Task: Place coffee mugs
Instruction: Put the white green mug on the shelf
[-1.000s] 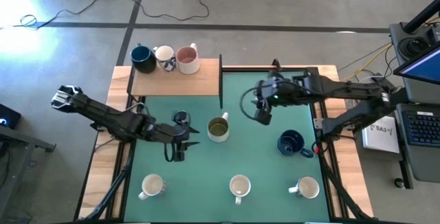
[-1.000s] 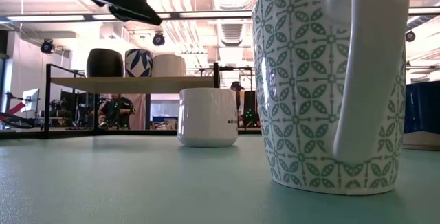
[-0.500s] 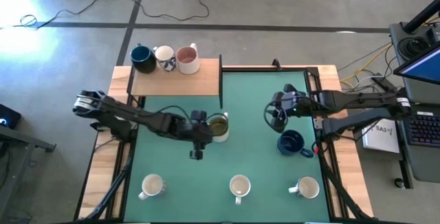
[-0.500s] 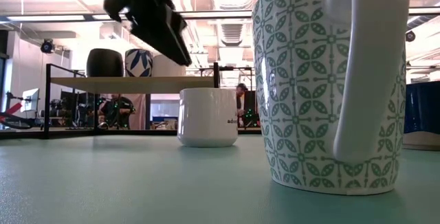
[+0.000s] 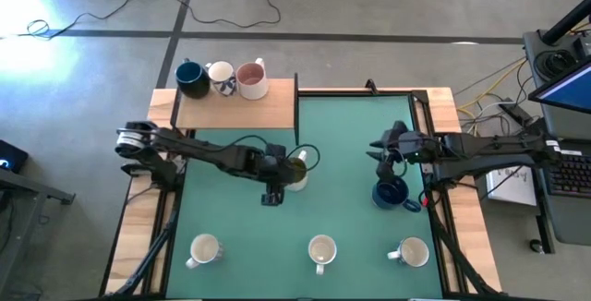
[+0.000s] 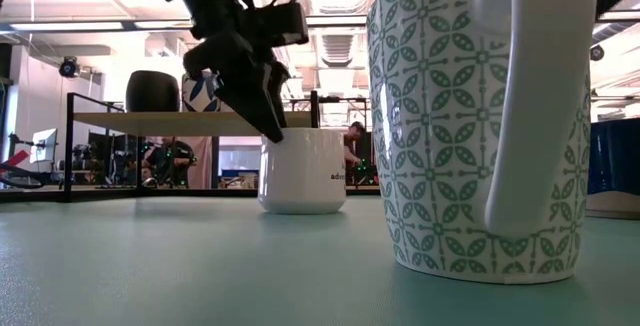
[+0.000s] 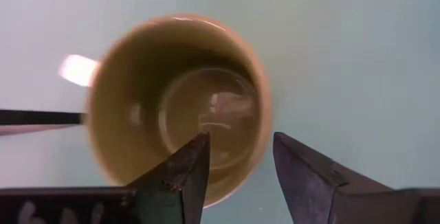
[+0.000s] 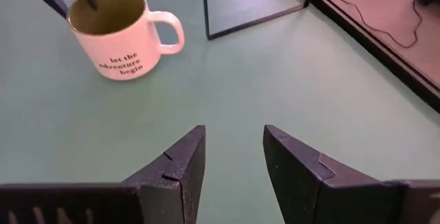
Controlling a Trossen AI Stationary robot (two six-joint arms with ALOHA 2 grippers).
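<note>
**Spotter:** What does the mug you're on look like?

**Operator:** I'm over the olive-green mug (image 5: pixel 294 174): white outside, olive inside, black lettering on its side, upright near the middle of the green table (image 5: pixel 346 139). Its handle points toward the shelf (image 5: pixel 235 112).

**Spotter:** And the left gripper?

**Operator:** My left gripper (image 7: pixel 237 162) has its fingers spread, straddling the mug's wall: one finger inside the cup, the other outside. I see no clamp on the rim; nothing is held.

**Spotter:** The right side?

**Operator:** My right gripper (image 5: pixel 383 158) hangs just beside the dark blue mug (image 5: pixel 392 193) near the table's right edge, fingers apart, empty.

**Spotter:** What's around?

**Operator:** Three mugs stand on the shelf at the back left: a dark blue one (image 5: pixel 191 78), a patterned one (image 5: pixel 221 78) and a pink-lined one (image 5: pixel 251 80). Along the front edge stand three white mugs (image 5: pixel 320 252). The shelf's black post (image 5: pixel 296 109) stands just behind the olive-green mug.
</note>
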